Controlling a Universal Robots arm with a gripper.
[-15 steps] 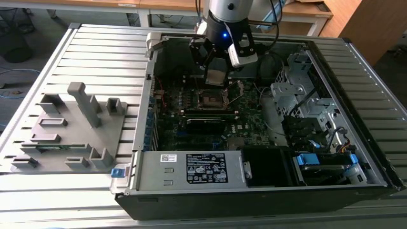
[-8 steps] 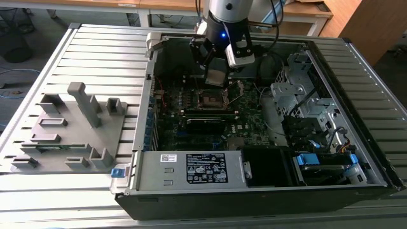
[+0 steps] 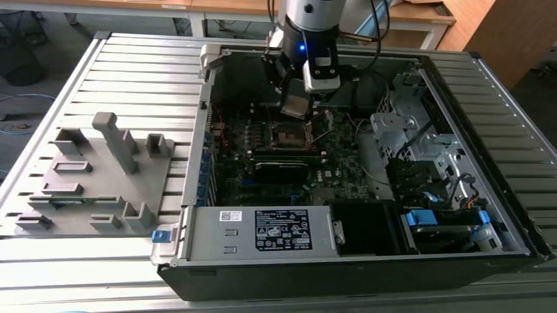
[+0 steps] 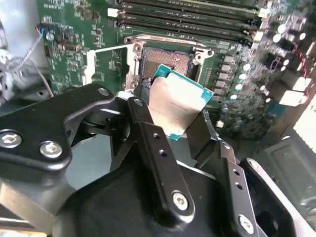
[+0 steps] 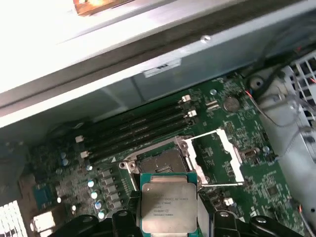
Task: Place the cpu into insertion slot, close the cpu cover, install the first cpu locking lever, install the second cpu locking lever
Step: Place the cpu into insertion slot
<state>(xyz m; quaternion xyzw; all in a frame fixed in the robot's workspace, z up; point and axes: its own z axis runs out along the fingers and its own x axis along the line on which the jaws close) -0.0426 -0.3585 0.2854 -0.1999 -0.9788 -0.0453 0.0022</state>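
On the slatted worktop [image 3: 130,65], a grey fixture tray [image 3: 96,176] sat at nine o'clock of the open computer case [image 3: 348,277]. Inside, the end effector [image 4: 174,106] pinched the cpu [image 4: 183,98], tilted, close over the insertion slot [image 5: 158,163]. The cpu cover [image 5: 231,150] stood swung open beside it.

Insertion slot [image 5: 158,160] clr — cpu cover [image 5: 231,155] open.

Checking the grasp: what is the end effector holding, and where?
The cpu, clamped by two opposite edges in the end effector, near the insertion slot.
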